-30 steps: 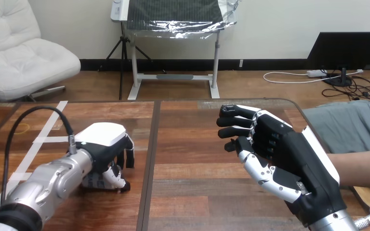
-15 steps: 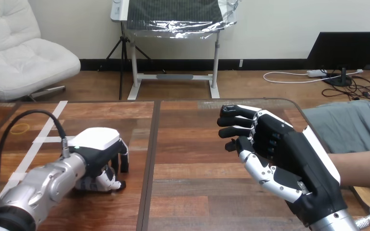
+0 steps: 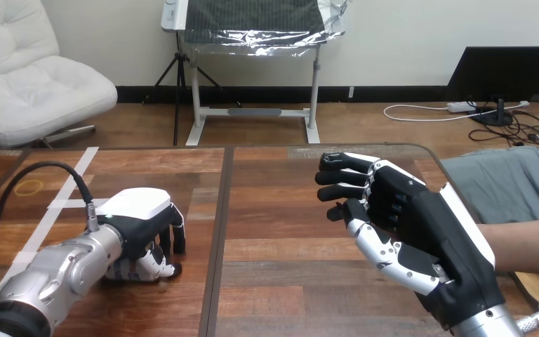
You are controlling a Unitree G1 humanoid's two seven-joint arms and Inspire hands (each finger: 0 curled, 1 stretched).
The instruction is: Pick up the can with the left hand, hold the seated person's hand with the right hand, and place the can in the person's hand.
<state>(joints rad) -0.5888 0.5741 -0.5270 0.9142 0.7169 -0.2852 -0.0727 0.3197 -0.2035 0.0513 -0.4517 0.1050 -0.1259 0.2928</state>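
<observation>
Covering the hidden can with the left hand [image 3: 140,221], grip impossible to tell, risking a slip from lifting half-caught.

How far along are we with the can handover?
Nothing looks finished. The left hand sits low on the table, covering whatever is under it; nothing is lifted yet. The right hand is raised in front of the person's forearm; a grip cannot be confirmed. Lift and handover remain.

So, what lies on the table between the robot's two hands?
Nothing: in the head view, bare table with a dark seam separates left hand from right hand.
</observation>
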